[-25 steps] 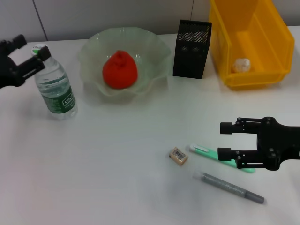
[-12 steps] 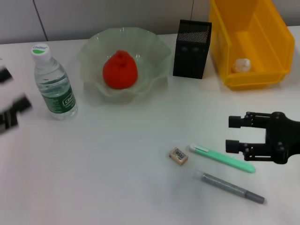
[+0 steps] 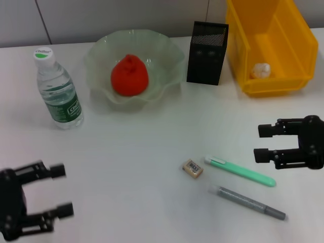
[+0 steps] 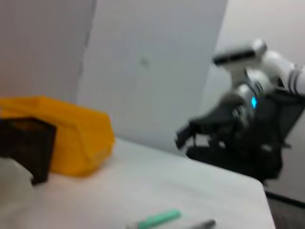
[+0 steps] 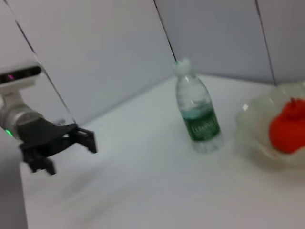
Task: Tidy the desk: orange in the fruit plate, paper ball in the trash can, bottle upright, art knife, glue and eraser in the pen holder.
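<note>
The orange (image 3: 129,75) lies in the fruit plate (image 3: 167,55). The bottle (image 3: 58,89) stands upright at the left; it also shows in the right wrist view (image 5: 198,114). The paper ball (image 3: 260,70) lies in the yellow trash can (image 3: 298,40). The black mesh pen holder (image 3: 207,53) stands between plate and can. The tan eraser (image 3: 193,168), a green art knife (image 3: 240,171) and a grey glue stick (image 3: 250,202) lie on the table at the front right. My right gripper (image 3: 263,143) is open, right of the knife. My left gripper (image 3: 61,191) is open and empty at the front left.
A white wall rises behind the table. In the left wrist view the trash can (image 4: 71,138), pen holder (image 4: 26,145) and knife (image 4: 157,219) show, with the right gripper (image 4: 188,136) beyond. The left gripper (image 5: 71,140) shows in the right wrist view.
My left gripper has moved away from the bottle's cap and swung down to the front left corner. My right gripper has drawn back to the right and slightly up.
</note>
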You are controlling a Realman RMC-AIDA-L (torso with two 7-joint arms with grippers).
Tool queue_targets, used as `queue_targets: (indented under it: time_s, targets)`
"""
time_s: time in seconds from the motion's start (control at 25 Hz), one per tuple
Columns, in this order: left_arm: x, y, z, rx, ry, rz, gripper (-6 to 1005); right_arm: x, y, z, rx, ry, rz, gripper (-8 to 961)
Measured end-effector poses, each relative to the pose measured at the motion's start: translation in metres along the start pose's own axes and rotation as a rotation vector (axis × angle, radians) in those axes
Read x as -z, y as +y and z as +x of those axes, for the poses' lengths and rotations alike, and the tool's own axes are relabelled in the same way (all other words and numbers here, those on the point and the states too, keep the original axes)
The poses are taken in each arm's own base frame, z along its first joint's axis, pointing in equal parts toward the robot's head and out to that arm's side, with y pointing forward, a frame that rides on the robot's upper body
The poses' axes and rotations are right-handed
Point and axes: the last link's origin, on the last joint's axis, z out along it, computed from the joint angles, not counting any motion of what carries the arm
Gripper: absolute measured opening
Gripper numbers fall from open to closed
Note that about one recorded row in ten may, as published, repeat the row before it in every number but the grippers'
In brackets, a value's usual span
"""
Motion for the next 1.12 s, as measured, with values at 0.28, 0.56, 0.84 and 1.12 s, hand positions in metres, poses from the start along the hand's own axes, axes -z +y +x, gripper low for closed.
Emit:
queue_targets:
  time_s: [0.28, 0.56, 0.84, 1.12]
  targets:
    - [-0.007, 0.003, -0.009, 0.032, -0.115, -0.088, 785, -0.004, 0.002, -0.046, -0.069, 0.227, 0.043, 643]
    - [-0.014, 0.005, -0.015, 0.044, -0.175, -0.13, 784, -0.037, -0.005, -0.088, -0.104, 0.521, 0.114, 634]
    - [-0.017, 0.005, -0.018, 0.044, -0.18, -0.131, 784, -0.095, -0.021, -0.107, -0.031, 0.782, 0.241, 625]
    - [-0.019, 0.003, -0.02, 0.043, -0.187, -0.112, 783, -0.136, -0.023, -0.094, 0.047, 0.897, 0.256, 616]
